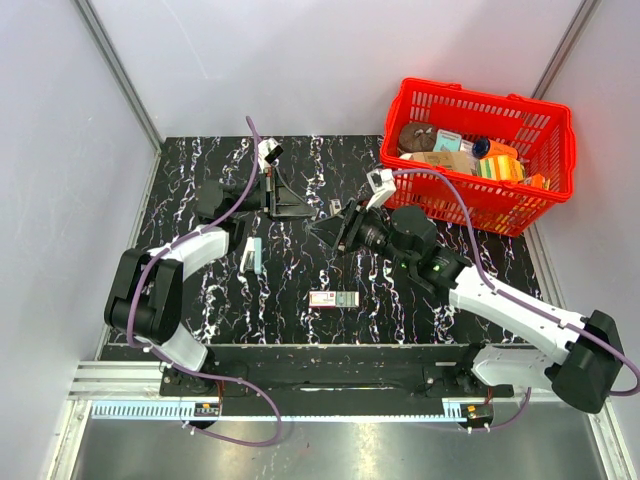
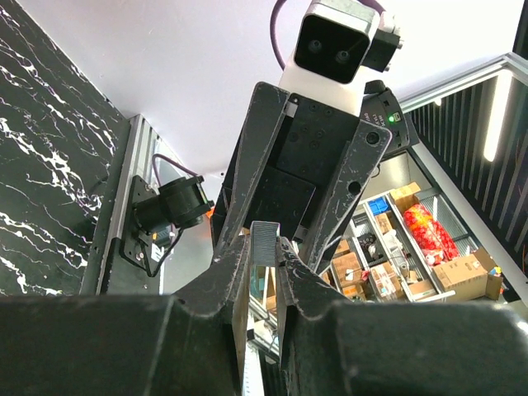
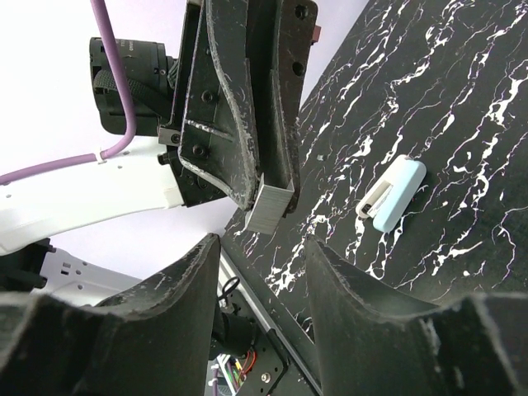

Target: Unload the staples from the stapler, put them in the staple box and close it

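Left gripper (image 2: pixel 262 266) has its jaws clamped on a short grey strip of staples (image 3: pixel 271 208), held up off the black white-veined marble table (image 1: pixel 390 322). Right gripper (image 3: pixel 261 252) faces it with jaws wide open, not touching the strip. The pale blue plastic stapler (image 1: pixel 252 257) lies on the table, left of centre, beside my left arm.

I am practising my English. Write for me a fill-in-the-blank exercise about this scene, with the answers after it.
1. The left tool is shut on a grey strip of ___.
2. The stapler lying on the table is light ___ in colour.
3. The basket at the far right of the table is ___.
4. The right tool holds nothing, and its jaws stand ___.

Missing words: staples; blue; red; open.
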Controlling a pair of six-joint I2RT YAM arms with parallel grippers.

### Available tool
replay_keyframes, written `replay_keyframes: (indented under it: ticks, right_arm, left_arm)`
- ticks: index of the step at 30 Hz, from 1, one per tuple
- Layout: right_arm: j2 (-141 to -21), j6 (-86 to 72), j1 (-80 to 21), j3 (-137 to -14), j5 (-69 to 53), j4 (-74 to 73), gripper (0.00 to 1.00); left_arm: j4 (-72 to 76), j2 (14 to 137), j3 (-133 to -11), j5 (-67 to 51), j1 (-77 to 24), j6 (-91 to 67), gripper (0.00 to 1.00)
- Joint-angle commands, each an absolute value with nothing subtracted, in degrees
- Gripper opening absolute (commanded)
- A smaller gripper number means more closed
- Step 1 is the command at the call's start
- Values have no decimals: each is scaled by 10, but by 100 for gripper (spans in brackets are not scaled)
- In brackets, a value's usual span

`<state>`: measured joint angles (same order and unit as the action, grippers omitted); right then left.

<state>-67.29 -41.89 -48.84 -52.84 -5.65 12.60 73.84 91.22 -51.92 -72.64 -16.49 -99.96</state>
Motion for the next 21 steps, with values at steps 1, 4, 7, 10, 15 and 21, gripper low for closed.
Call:
replay_keyframes:
  ticks: [1,4,7,10,15,21]
  right_arm:
    - [-675,-428,-480,-550,-67,171,50]
    - [-678,-431,-477,-552,-69,178,47]
    - [-679,-432,-474,-555,-70,181,45]
    - [-683,-434,-468,-556,-73,185,43]
    - [-688,-440,-461,-558,-81,195,41]
    - [-697,-445,-459,-561,-91,206,33]
  left_arm:
    - [943,888,-520,-708,-163,-1010,6]
    - [944,888,-519,-707,-163,-1012,6]
    - [946,889,-520,-703,-163,-1013,7]
    - [947,889,-519,-702,-163,-1016,7]
    - [954,893,-522,-703,-164,-1024,8]
    - [955,894,-521,-706,-163,-1024,9]
